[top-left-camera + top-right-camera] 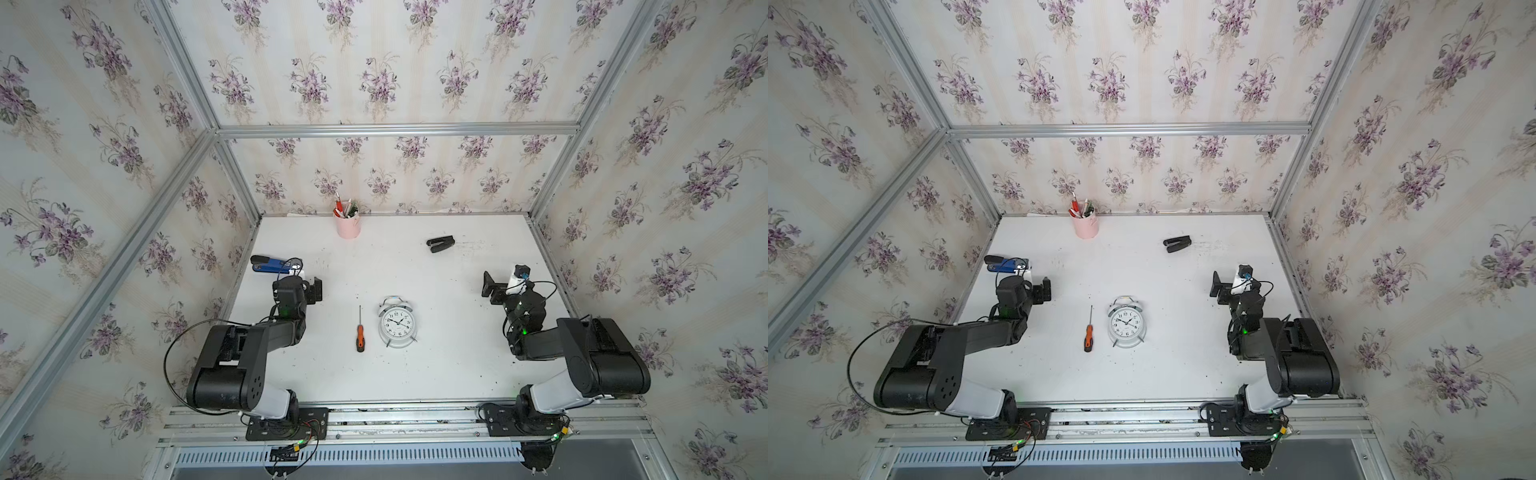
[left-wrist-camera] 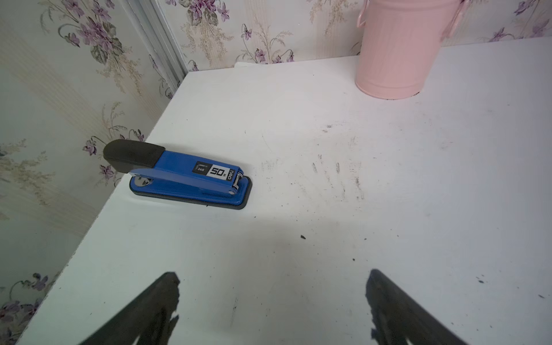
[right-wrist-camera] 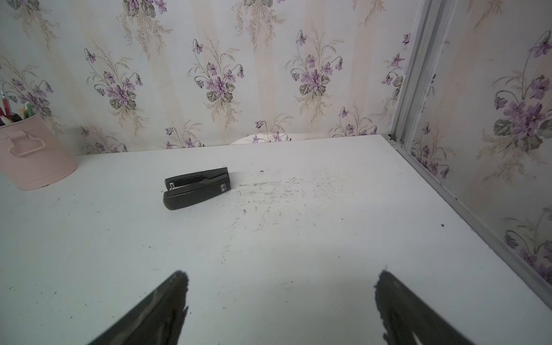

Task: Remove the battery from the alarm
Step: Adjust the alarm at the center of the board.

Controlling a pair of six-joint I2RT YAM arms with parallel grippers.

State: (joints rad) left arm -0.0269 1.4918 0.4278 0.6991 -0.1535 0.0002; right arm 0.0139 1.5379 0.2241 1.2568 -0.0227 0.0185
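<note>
While the alarm (image 1: pixel 397 323) sits untouched on the table (image 1: pixel 457 365), both pairs of jaws hang wide, empty; next, likely turning it to reach the unseen battery.

Bright, even diffuse light; soft faint shadows on table (image 1: pixel 457 365); wide-angle bending at edges; wrist views slightly soft
</note>
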